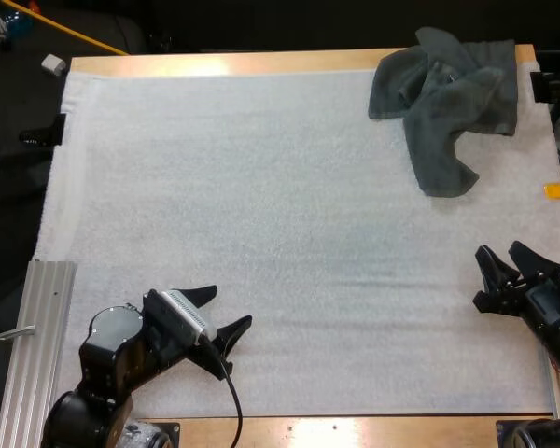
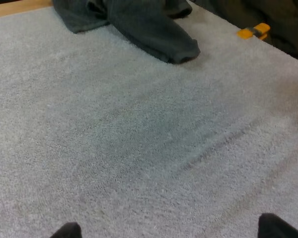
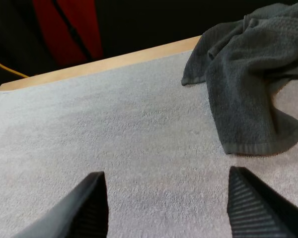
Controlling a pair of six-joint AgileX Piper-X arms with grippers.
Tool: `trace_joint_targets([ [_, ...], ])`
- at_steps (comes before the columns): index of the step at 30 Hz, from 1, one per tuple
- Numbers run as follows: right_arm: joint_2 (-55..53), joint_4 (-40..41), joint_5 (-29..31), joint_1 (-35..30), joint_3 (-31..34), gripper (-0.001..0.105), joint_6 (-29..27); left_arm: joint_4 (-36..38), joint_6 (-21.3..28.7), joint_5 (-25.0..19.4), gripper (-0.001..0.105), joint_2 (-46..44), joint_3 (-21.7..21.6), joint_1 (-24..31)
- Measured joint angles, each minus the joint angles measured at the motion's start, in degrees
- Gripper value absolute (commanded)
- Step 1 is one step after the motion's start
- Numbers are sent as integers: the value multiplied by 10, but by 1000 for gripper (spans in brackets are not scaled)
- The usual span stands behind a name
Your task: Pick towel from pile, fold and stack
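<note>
crumpled towel (image 1: 453, 103): 1 | pincers: 2, left pincer (image 1: 231, 305), right pincer (image 1: 499, 248) | mat (image 1: 261, 205): 1 | table (image 1: 261, 63): 1

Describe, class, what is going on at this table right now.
Two robot arms are set to fold towels, but nothing is in hand. The left arm and the right arm sit at the near side of the white mat, jaws open and empty. The one crumpled grey-green towel lies untouched at the mat's far right corner, nearer the right arm. No pick has begun.
</note>
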Motion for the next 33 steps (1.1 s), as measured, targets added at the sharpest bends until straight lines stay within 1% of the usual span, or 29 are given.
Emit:
trace_joint_targets([
  [6, 10, 0, 0, 0, -3, 52, 1, -1, 0, 0, 69, 0, 0, 0],
  [12, 84, -2, 2, 0, -36, 52, 3, -7, -2, 3, 69, 2, 0, 0],
  [18, 184, -9, 6, 0, -85, 52, 10, -19, -5, 4, 69, 26, -8, 0],
  [26, 343, -22, 11, 0, -159, 52, 21, -30, -5, 13, 68, 90, -55, -5],
  [27, 389, -28, 15, 0, -181, 52, 25, -31, -5, 14, 68, 109, -68, -10],
  [29, 411, -29, 36, 0, -196, 52, 35, -30, -7, 14, 68, 99, -61, -10],
  [30, 444, -31, 49, 0, -217, 52, 42, -32, -8, 14, 68, 98, -61, -10],
  [33, 556, -39, 63, 0, -279, 52, 54, -32, -8, 14, 68, 98, -61, -10],
])
